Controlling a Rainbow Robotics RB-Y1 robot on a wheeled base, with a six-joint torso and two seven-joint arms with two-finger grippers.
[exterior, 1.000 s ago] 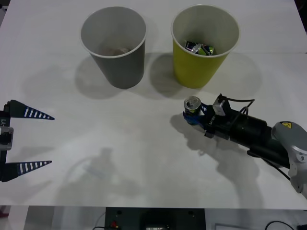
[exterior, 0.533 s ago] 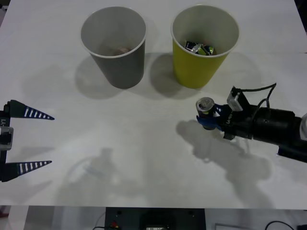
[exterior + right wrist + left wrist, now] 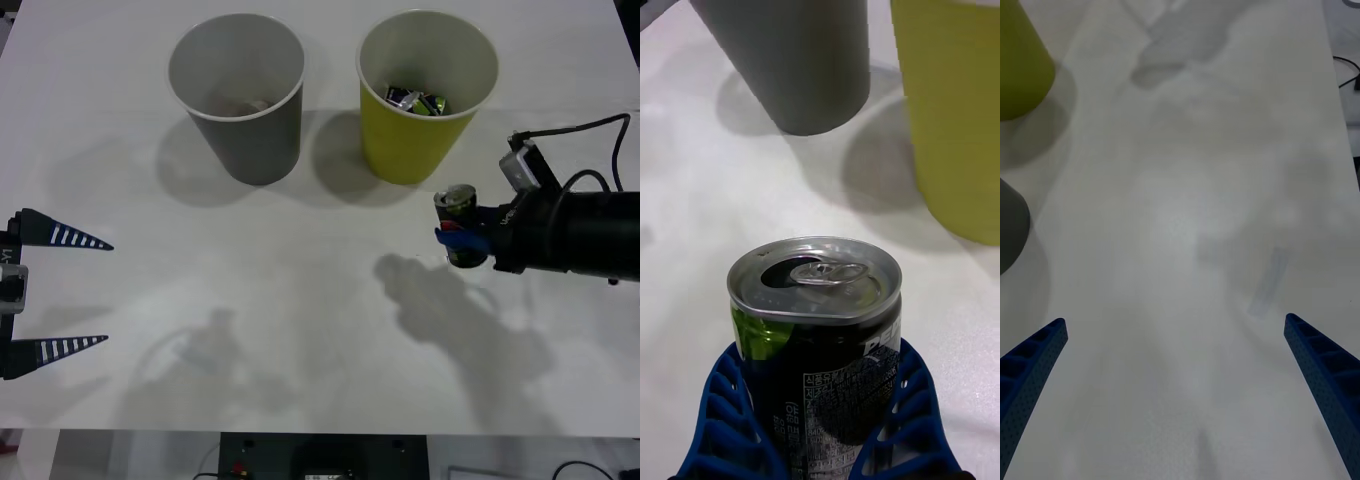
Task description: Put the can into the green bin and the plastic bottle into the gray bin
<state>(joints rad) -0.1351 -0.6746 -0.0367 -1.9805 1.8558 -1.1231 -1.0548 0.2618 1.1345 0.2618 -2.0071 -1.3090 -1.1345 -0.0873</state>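
My right gripper is shut on the can, a small dark drink can with an open silver top. It holds the can upright above the table, just right of and nearer than the green bin. In the right wrist view the blue fingers clasp both sides of the can, with the green bin and the gray bin beyond. The gray bin stands left of the green one. The plastic bottle is out of view. My left gripper hangs open at the table's left edge.
Silvery cans with green marks lie inside the green bin. Something pale sits at the bottom of the gray bin, too dim to tell. The left wrist view shows bare white table between the open left gripper fingers.
My right gripper has carried the can to the right and up off the table, closer to the green bin's right side. The left arm has not moved.
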